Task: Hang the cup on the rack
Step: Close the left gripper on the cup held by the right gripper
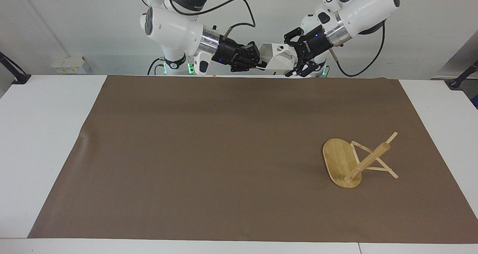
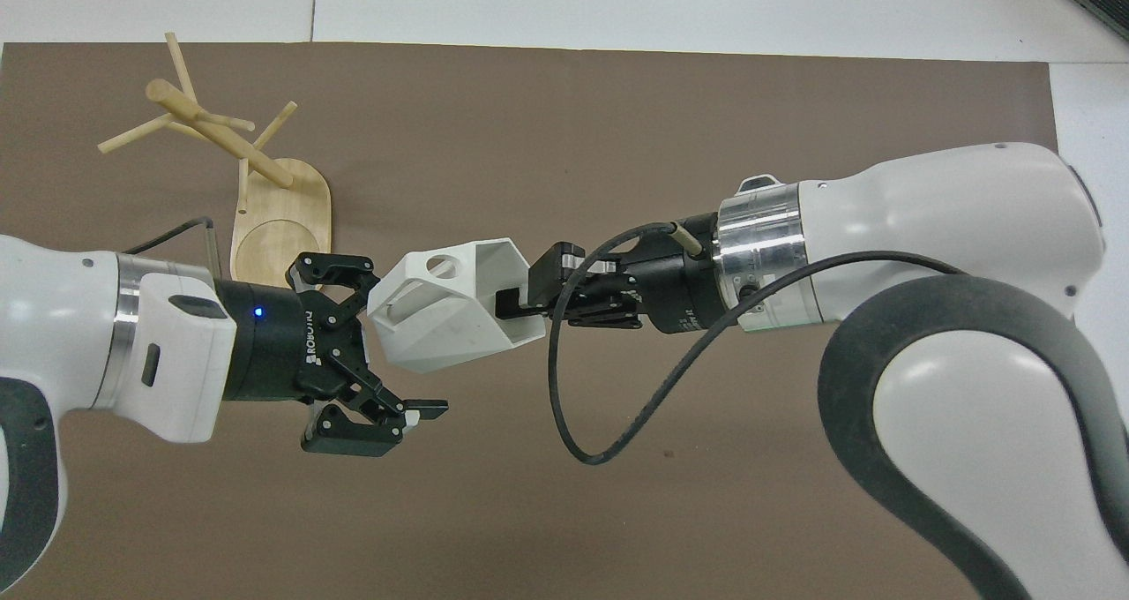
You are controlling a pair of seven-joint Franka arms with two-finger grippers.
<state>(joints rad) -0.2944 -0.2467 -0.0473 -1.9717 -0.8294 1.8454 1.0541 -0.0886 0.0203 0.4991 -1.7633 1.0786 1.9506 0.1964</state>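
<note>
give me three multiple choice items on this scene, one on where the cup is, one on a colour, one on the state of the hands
1. Where is the cup?
A. held up in the air between the two hands
B. hung on a peg
C. lying on the mat

2. What colour is the mat?
A. blue
B. brown
C. green

3. How do the hands stand?
A. both open
B. both shut
C. right hand shut on the cup, left hand open

Answers:
1. A: the facing view shows the cup high above the robots' edge of the table, away from the rack.
2. B: a brown sheet covers the table.
3. C: the right hand grips the rim; the left hand's fingers spread around the cup's base end.
</note>
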